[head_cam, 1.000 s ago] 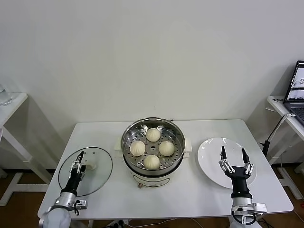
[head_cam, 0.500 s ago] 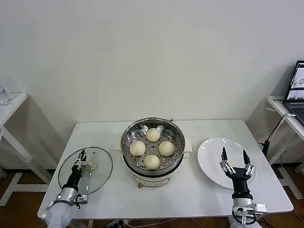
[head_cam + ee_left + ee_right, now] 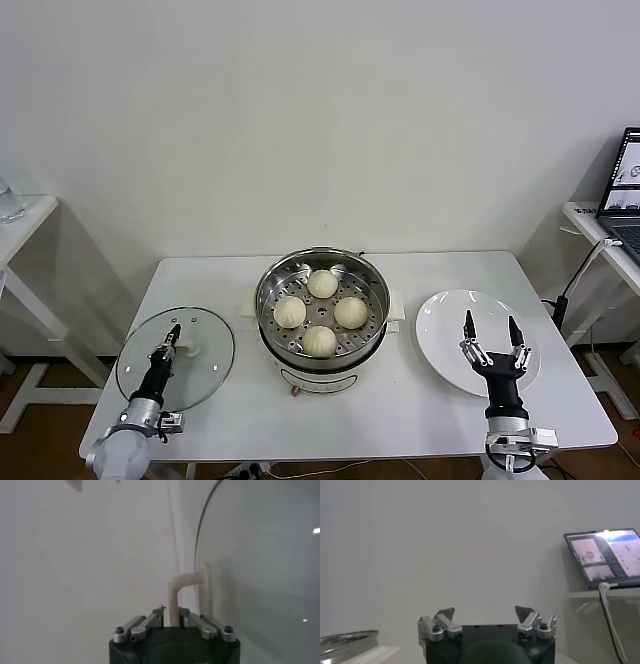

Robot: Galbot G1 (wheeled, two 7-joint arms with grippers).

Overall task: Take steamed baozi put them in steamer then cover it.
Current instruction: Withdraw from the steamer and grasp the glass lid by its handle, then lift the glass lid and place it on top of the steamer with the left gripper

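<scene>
- Since a second ago, the left gripper [image 3: 172, 334] has gone from spread to pinching the cream handle [image 3: 186, 594] of the glass lid [image 3: 176, 358], which is sitting slightly further left on the table [image 3: 400, 400].
- The right gripper [image 3: 490, 335] is hovering over the white plate [image 3: 450, 320], fingers spread wide.
- Beyond them, four baozi [image 3: 320, 340] are sitting inside the uncovered steamer [image 3: 322, 308] at the table's middle.

Bright, even overhead light; soft shadows under table [image 3: 420, 400]; mild glare on steamer [image 3: 322, 300] rim; left wrist view hazy.
</scene>
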